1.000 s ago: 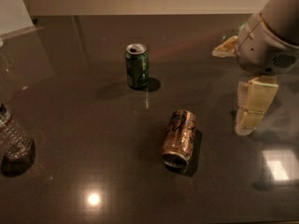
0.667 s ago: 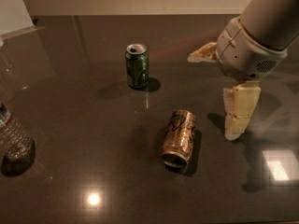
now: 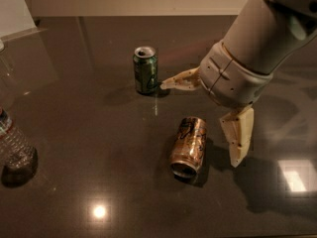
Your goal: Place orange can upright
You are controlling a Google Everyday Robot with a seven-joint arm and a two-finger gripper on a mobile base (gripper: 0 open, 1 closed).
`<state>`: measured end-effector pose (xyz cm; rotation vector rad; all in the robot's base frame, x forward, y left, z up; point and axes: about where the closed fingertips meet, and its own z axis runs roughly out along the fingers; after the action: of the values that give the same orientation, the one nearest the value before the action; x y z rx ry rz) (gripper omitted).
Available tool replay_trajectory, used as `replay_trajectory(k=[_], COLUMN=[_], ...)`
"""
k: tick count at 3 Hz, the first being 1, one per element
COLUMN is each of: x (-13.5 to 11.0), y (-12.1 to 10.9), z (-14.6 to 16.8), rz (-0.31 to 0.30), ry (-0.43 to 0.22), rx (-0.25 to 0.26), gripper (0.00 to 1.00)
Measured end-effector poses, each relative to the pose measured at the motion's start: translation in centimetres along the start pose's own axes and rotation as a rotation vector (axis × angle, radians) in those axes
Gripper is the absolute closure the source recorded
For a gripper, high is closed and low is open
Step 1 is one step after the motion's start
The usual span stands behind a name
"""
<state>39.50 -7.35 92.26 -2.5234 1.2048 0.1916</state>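
The orange can (image 3: 189, 148) lies on its side on the dark table (image 3: 89, 148), its open end toward the front edge. It is copper-orange with dark scribbled markings. My gripper (image 3: 200, 120) hangs from the right, just above and right of the can, with its two cream fingers spread wide. One finger (image 3: 181, 80) points left toward the green can, the other finger (image 3: 238, 138) points down beside the orange can's right side. The gripper holds nothing.
A green can (image 3: 145, 69) stands upright behind the orange can, close to my far fingertip. A clear plastic water bottle (image 3: 12, 140) stands at the left edge. A white sheet (image 3: 12, 9) lies at the back left corner.
My arm and gripper have moved left and forward, from the table's right side to just beside the orange can. The cans and bottle have not moved.
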Motion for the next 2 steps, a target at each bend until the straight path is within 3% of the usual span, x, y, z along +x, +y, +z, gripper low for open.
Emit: replay_trajectory(k=[2], x=[-1.7], y=[1.6], z=[4.6], rz=[-0.390], ry=[0.090], rx=[-0.103], gripper=[0.00])
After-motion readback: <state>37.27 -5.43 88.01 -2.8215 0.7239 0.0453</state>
